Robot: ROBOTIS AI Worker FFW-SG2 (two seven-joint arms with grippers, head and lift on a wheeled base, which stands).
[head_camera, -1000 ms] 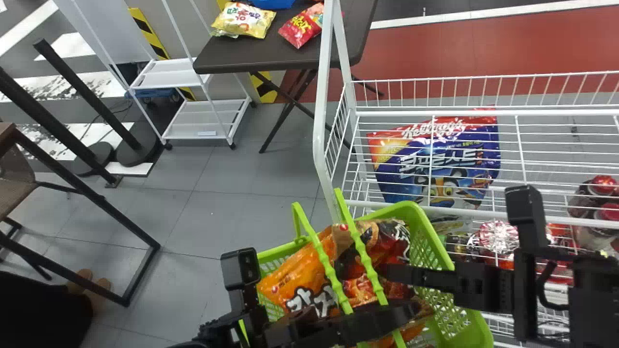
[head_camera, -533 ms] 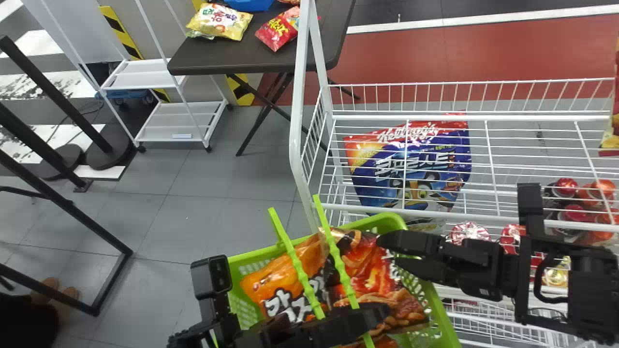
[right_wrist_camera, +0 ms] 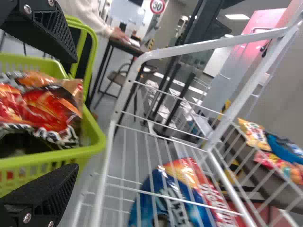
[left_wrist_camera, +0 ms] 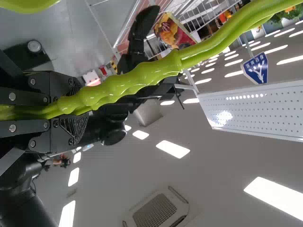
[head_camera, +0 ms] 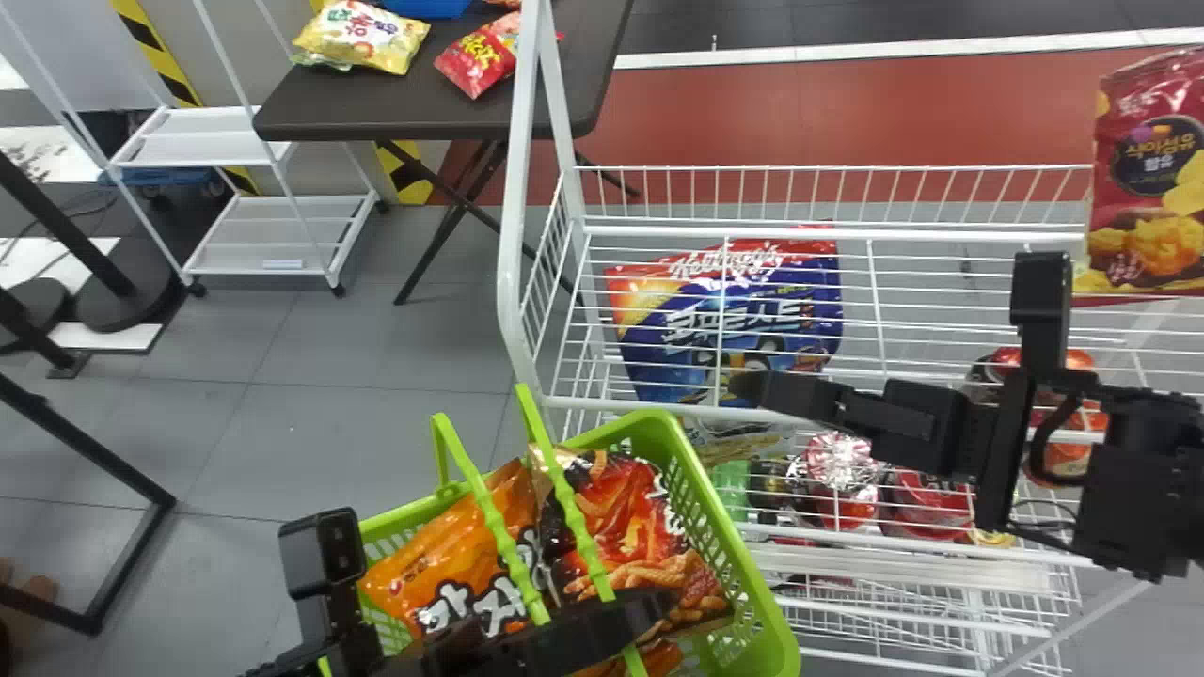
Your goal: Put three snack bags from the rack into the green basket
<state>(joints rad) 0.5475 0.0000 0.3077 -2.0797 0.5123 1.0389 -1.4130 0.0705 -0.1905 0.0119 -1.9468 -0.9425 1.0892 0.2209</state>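
"What's the biggest thing there?"

"The white wire rack (head_camera: pixel 509 235), filling much of the right side of the head view. Beyond its left end is a dark tabletop (head_camera: pixel 357 103)."

"And next?"

"The green basket (head_camera: pixel 649 420), just beside the rack's near left corner."

"Where are the big snack bags?"

"A blue and red bag (head_camera: pixel 649 329) lies in the rack's upper tier, by the left edge. A red and yellow bag (head_camera: pixel 1152 169) is upright at the tier's right side. Inside the basket, an orange bag (head_camera: pixel 423 564) sits toward the left edge, and a red and black bag (head_camera: pixel 621 508) is beside it, nearer the right edge."

"Any smaller ones?"

"Two on the tabletop, toward its far edge: a yellow bag (head_camera: pixel 362 36), and a small red bag (head_camera: pixel 475 61) to the right of it."

"And the grippers?"

"The left gripper (head_camera: pixel 658 606) is closed around a green handle (left_wrist_camera: pixel 128 85) of the basket. The right gripper (head_camera: pixel 743 387) is spread wide with nothing between its fingers, over the rack's near edge in the head view, close to the basket's far right corner."
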